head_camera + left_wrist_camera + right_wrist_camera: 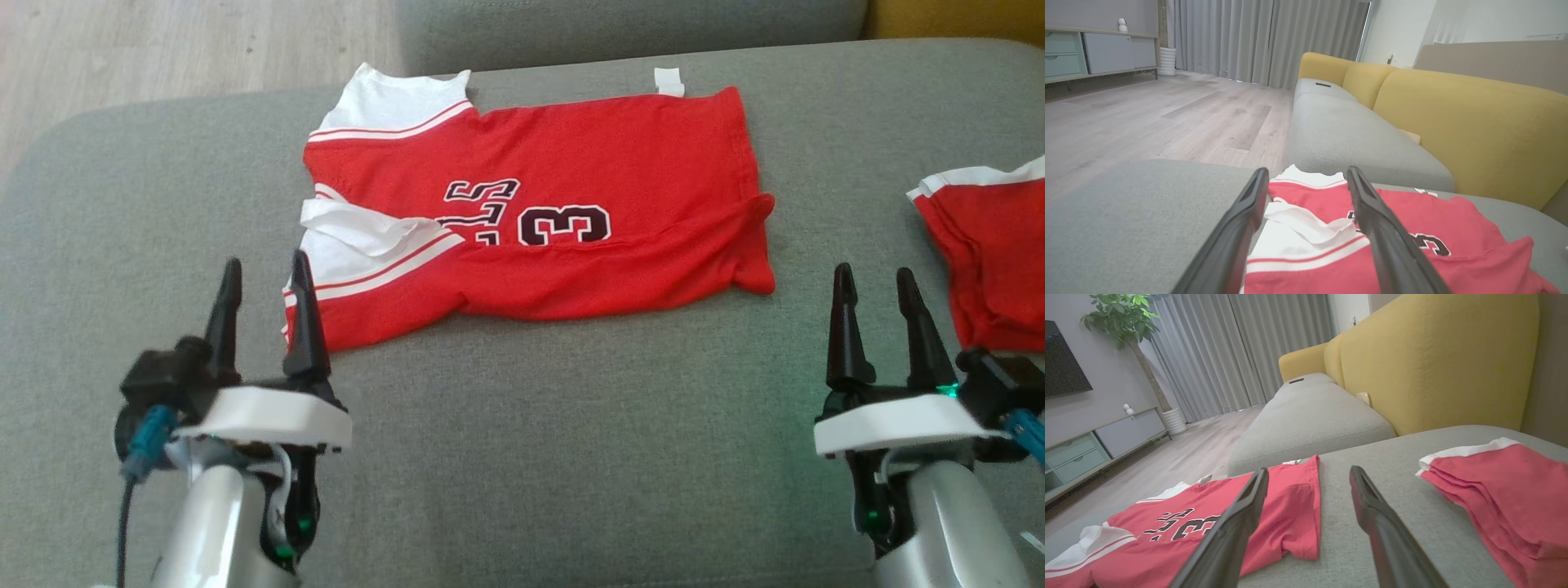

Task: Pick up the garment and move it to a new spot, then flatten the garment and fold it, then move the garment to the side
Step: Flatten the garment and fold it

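The shirt (539,220) is spread on the cushion (571,457), stretched from 9 to 3 o'clock. It is found at 2 o'clock from the nearer left gripper (267,260) and at 10 o'clock from the right gripper (873,271). Both are held wide and empty.

I'm working in a home living room: a sofa (1474,130) with grey cushions and a yellow backrest, floor-length grey curtains (1257,41), a wood-plank floor (1147,118). Along the wall I see a low cabinet (1106,437) with drawers, a dark TV (1061,363) and a tall potted plant (1122,318).
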Robot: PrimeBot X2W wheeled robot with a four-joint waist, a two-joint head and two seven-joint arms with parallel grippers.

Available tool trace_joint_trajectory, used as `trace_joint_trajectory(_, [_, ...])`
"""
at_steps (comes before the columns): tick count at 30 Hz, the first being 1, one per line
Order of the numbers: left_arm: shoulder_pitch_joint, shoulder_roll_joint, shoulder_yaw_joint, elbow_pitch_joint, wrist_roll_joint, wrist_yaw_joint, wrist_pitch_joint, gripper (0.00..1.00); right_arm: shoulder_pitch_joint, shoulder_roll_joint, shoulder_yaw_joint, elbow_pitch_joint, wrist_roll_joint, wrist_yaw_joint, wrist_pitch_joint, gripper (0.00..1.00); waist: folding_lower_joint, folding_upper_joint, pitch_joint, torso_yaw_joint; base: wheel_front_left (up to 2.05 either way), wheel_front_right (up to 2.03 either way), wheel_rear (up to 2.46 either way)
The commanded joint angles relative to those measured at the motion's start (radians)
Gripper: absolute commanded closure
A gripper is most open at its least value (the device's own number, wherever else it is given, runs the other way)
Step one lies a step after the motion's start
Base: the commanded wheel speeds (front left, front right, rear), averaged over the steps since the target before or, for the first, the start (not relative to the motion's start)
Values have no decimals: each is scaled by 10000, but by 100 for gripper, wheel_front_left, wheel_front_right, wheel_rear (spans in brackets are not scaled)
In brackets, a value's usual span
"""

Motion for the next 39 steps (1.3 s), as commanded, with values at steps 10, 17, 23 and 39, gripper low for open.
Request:
trace_joint_trajectory(10, [-777, -36, 139, 1760, 788, 56, -50, 0, -263, -40, 450, -926, 382, 67, -108, 0, 0, -1, 244, -324, 0, 0, 0])
trace_joint_trajectory(17, [-1512, 242, 308, 3756, 1200, 687, -7, 0, -321, -39, 694, -855, 436, 67, -108, 0, 0, -1, 423, -544, 0, 0, 0])
trace_joint_trajectory(23, [-2064, 586, 272, 5213, 1455, 1041, 491, 0, -338, -38, 902, -847, 576, 67, -108, 0, 0, -1, 529, -739, 0, 0, 0])
trace_joint_trajectory(39, [-3031, 655, -115, 6496, 1347, 546, 460, 100, -539, -38, 529, -319, 402, 67, 183, 0, 0, -1, 762, -658, 0, 0, 0])
